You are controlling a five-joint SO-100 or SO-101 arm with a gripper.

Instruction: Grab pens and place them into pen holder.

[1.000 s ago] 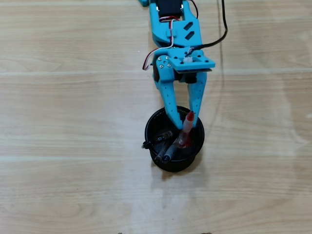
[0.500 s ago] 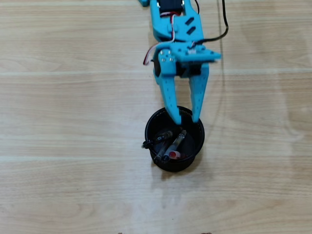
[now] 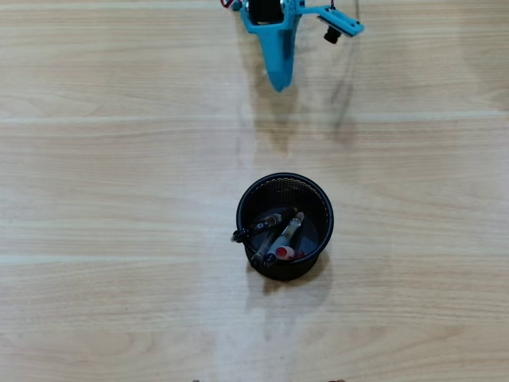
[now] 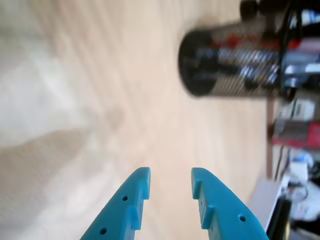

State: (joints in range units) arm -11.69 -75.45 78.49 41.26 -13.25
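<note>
A black mesh pen holder [image 3: 318, 208] stands upright on the wooden table, a little below the middle of the overhead view. Several pens [image 3: 278, 232] lie slanted inside it, one with a red end [image 3: 285, 253]. No pen lies loose on the table. My blue gripper [image 3: 278, 79] is at the top edge, well apart from the holder, pointing toward it. In the wrist view the gripper [image 4: 170, 179] has its fingers a little apart with nothing between them. The holder [image 4: 200, 65] appears blurred at the upper right, with pens [image 4: 245, 62] showing through the mesh.
The wooden table [image 3: 119, 199] surrounds the holder on all sides. The blue wrist camera mount [image 3: 342, 24] sticks out beside the arm. In the wrist view, cables and cluttered items [image 4: 295, 130] lie past the table's edge on the right.
</note>
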